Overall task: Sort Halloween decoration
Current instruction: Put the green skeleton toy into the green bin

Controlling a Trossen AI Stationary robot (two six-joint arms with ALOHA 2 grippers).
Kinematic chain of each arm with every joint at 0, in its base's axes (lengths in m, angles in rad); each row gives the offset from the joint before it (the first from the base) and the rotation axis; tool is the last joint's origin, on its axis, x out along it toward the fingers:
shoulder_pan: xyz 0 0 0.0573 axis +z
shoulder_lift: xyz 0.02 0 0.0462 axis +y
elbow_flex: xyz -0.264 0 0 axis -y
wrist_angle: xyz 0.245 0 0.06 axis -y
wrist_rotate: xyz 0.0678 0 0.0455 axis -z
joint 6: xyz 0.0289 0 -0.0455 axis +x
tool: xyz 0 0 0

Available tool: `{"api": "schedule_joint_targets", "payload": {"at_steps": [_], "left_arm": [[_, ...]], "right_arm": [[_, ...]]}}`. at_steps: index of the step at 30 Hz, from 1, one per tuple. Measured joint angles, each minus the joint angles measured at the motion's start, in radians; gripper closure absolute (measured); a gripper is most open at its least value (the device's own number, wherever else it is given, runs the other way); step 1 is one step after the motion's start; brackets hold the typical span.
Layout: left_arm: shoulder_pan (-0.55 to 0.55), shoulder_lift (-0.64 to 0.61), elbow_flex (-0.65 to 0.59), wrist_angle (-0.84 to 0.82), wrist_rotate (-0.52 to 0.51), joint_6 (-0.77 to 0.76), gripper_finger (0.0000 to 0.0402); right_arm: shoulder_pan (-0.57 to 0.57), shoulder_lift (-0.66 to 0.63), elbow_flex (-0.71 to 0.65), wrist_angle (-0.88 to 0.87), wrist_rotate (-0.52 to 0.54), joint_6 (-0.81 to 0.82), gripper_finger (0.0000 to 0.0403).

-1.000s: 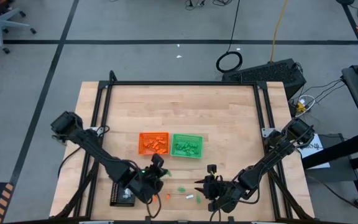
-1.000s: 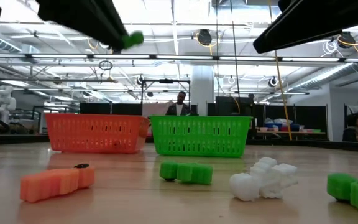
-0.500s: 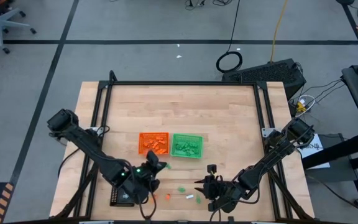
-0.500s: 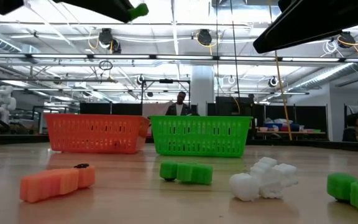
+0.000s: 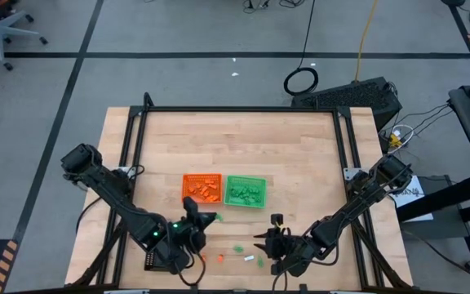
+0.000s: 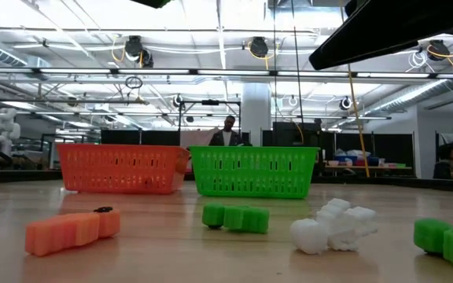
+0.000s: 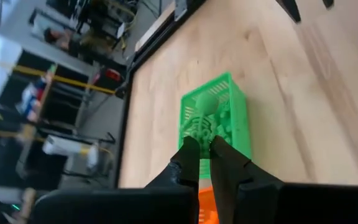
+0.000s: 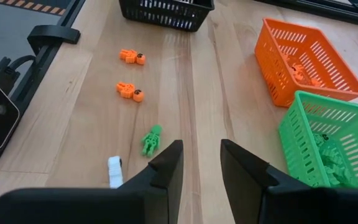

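Skeletons and pumpkin figures lie loose on the near part of the wooden table (image 5: 235, 139), and each camera picks out something different. The right wrist view alone separates them: two orange figures (image 8: 132, 56), a green skeleton (image 8: 151, 139) and a white trinket (image 8: 114, 170), with the black tray (image 8: 166, 12) beyond them. At table height an orange trinket (image 6: 72, 230), a green one (image 6: 235, 218) and a white one (image 6: 333, 226) lie in a row, well short of the baskets.

From above, the left gripper (image 5: 206, 217) hangs just near of the two baskets, pinched shut on a small green piece (image 5: 210, 217). The left wrist view shows what the overhead cannot: its fingers (image 7: 190, 157) are pressed together, looking down onto the green basket (image 7: 236, 118). The right gripper (image 5: 266, 239) waits low by the front edge, its fingers (image 8: 168, 163) standing apart with nothing between them.

A black frame borders the pale wood. Past the table, the low view takes in a bright workshop with ceiling lights, a white pillar and a person (image 6: 228, 132) standing far behind the baskets; another person (image 6: 450, 161) sits off to one side.

The orange basket (image 5: 201, 188) holds several orange pieces, and the green basket (image 5: 246, 191) beside it holds a heap of green ones.
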Motion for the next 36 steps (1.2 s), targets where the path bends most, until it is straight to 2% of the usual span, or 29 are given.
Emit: {"api": "schedule_joint_targets", "payload": {"at_steps": [8,23,25,31,36], "left_arm": [[0.0,0.0,0.0,0.01,0.0,-0.167,0.0385],[0.005,0.0,0.001,0.098,0.031,-0.196,0.0385],[0.018,0.0,0.001,0.103,0.09,-0.196,0.0385],[0.133,0.0,0.001,0.134,0.348,-0.197,0.0385],[0.26,0.0,0.001,0.131,0.468,-0.165,0.0385]], "right_arm": [[0.0,0.0,0.0,0.0,0.0,0.004,0.0312],[0.0,0.0,0.0,0.023,0.0,0.004,0.0312],[0.0,0.0,0.0,0.049,0.0,0.001,0.0312],[0.0,-0.001,0.001,0.053,0.0,-0.029,0.0312],[-0.003,-0.001,0.001,0.052,0.0,-0.08,0.0312]]}}
